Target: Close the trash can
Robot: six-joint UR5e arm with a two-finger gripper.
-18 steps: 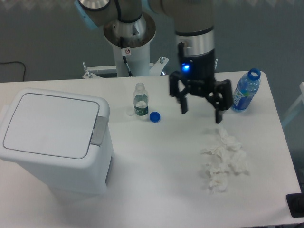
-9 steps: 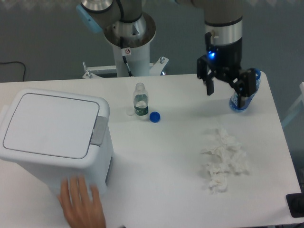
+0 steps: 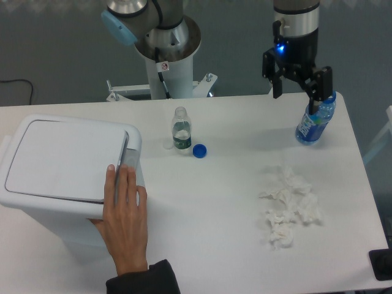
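The trash can (image 3: 61, 184) stands at the near left of the table (image 3: 233, 245), a big white plastic bin w/ rounded corners; its flat lid (image 3: 61, 159) is slightly raised at the latch side, smooth and slightly glossy. A person's hand (image 3: 125, 223), dark sleeve at the wrist, lies on the right edge of the can, fingers on the grey latch strip (image 3: 130, 158). Half a sec ago this hand was lower, at the front of the bin; one sec ago it was not in the pic at all.

On the near right, a heap of crumpled white tissue (image 3: 288, 208), soft and irregular. At the right edge, a small dark object (image 3: 381, 264), only partly seen.

Further back, approx. mid-table, a small clear bottle (image 3: 180, 128) w/ green label stands upright, no cap; a round blue cap (image 3: 199, 150) lies just beside it. At far right a blue-tinted bottle (image 3: 313, 122) stands, closed with a blue cap.

The gripper (image 3: 297, 101) hangs above that blue bottle, fingers spread wide, nothing between them; blue light on the wrist. It has gone back and to the right since 1 s ago, when it was over mid-table. Behind the table, the arm's base column (image 3: 165, 55).
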